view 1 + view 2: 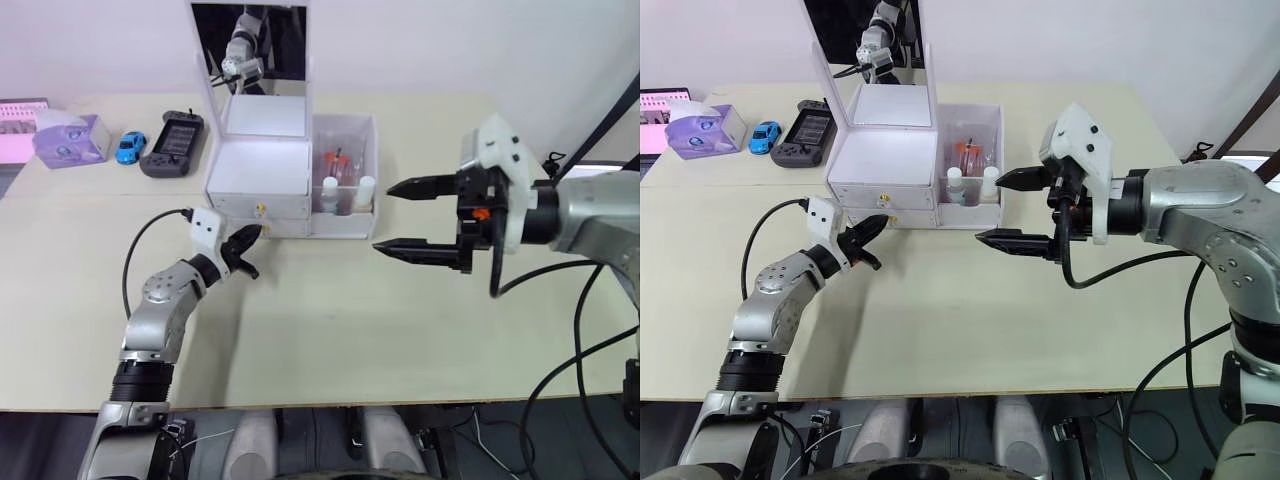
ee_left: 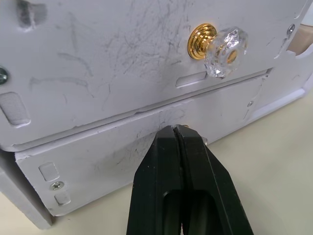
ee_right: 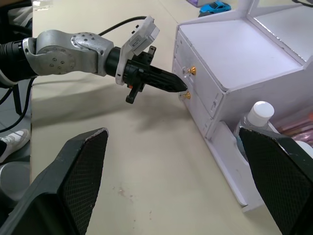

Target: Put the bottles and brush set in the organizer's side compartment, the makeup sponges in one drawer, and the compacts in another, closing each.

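Pressing closed fingertips against the lower drawer (image 2: 146,142) front of the white organizer (image 1: 258,170), left end effector (image 1: 246,243) clenched with nothing between its two black fingers (image 2: 188,161), tip right at the lower knob (image 3: 185,96) beside the front face. Sitting just above, the upper drawer (image 2: 122,63) with its gold-and-crystal knob (image 2: 217,43), both drawers flush with the front and shut. Hovering off the table (image 1: 330,330) to the right of the organizer, right end effector (image 1: 408,218) spread wide and released, holding nothing, one finger level with the side compartment (image 1: 345,170) and the other lower, near the organizer's front corner. Standing upright in that side compartment, two clear bottles with white caps (image 1: 330,190) and (image 1: 365,188) at the front, with red-capped items (image 1: 335,158) behind them, too small to make out as brushes or otherwise. Rising from the back of the organizer, a raised mirror lid (image 1: 250,45) reflecting a robot arm. Resting well apart at the far left of the table, a purple tissue box (image 1: 72,138), a small blue toy car (image 1: 130,147) and a dark handheld game console (image 1: 172,144) side by side. Trailing from the left wrist, a black cable (image 1: 140,245) looping over the tabletop.
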{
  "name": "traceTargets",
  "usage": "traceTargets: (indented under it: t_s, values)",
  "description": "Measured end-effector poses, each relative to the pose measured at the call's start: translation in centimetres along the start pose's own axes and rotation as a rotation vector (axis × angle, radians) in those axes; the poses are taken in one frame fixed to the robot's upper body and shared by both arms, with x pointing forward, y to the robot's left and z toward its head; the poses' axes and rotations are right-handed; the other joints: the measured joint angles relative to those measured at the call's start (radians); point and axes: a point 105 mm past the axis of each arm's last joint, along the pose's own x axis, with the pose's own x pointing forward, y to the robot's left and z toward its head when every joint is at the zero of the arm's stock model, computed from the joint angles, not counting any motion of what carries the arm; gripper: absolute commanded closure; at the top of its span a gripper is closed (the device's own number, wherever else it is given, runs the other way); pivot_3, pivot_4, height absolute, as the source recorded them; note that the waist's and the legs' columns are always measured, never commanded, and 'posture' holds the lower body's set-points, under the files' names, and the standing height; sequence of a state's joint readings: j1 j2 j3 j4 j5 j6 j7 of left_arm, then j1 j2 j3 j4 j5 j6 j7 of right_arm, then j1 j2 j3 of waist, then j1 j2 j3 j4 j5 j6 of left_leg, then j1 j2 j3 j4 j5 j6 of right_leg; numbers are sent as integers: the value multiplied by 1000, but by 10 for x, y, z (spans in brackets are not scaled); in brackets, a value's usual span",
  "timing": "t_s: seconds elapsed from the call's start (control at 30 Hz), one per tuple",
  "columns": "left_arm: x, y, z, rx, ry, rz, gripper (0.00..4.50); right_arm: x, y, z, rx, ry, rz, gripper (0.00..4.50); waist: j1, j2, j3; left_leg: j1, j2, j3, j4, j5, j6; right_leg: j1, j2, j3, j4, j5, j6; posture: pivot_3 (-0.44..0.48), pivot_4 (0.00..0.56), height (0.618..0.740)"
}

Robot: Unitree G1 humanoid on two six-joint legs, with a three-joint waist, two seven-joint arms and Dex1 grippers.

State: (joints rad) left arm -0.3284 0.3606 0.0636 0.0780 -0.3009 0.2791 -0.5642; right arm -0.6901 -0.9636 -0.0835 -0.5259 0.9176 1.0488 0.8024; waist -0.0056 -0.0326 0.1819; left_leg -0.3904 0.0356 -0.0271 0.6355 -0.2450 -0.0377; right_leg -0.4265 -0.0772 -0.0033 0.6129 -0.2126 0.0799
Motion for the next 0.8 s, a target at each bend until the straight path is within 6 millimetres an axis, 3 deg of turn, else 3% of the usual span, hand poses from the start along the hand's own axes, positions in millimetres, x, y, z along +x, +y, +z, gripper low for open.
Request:
traceTargets:
  t_s: [0.23, 0.37, 0.47, 0.6, 0.7, 0.8]
  values:
    - [1, -2, 0, -6, 1, -23, 4488, 0, 0, -1, 7, 2, -2, 0, 4, 0, 0, 0, 0, 0, 0, 0, 0, 0, 0, 0, 0, 0, 0, 0, 150, 740]
    - [-9, -1, -2, 1, 52, -98, 4488, -1, -1, -12, 82, 11, -3, 0, 9, 0, 0, 0, 0, 0, -1, 0, 0, 0, 0, 0, -1, 0, 0, 0, 150, 740]
    - [-29, 7, -13, 5, 131, -153, 3640, -6, -14, -37, 210, 8, -58, 0, 11, 0, 0, 0, 0, 1, -2, 0, 0, 0, 0, 0, -2, -1, 0, 0, 150, 740]
    - [-63, 35, -5, 23, 179, -151, 1653, -32, -31, -69, 321, 25, -183, 0, 16, 0, 0, -1, 0, 0, -3, 0, 0, -2, 0, 0, -2, -1, 1, 0, 150, 740]
    - [-81, 57, 10, 43, 172, -108, 165, -46, -38, -74, 335, -26, -244, 0, 16, 1, 1, 0, 0, 1, -3, 0, 0, -1, 0, 0, -2, -1, 1, 0, 150, 740]
    - [-101, 85, 16, 72, 210, -40, 25, -65, -46, -93, 329, -73, -373, 0, 17, -3, -1, 0, 1, 0, -3, 0, 0, -1, 0, -1, -2, -1, 1, 0, 150, 740]
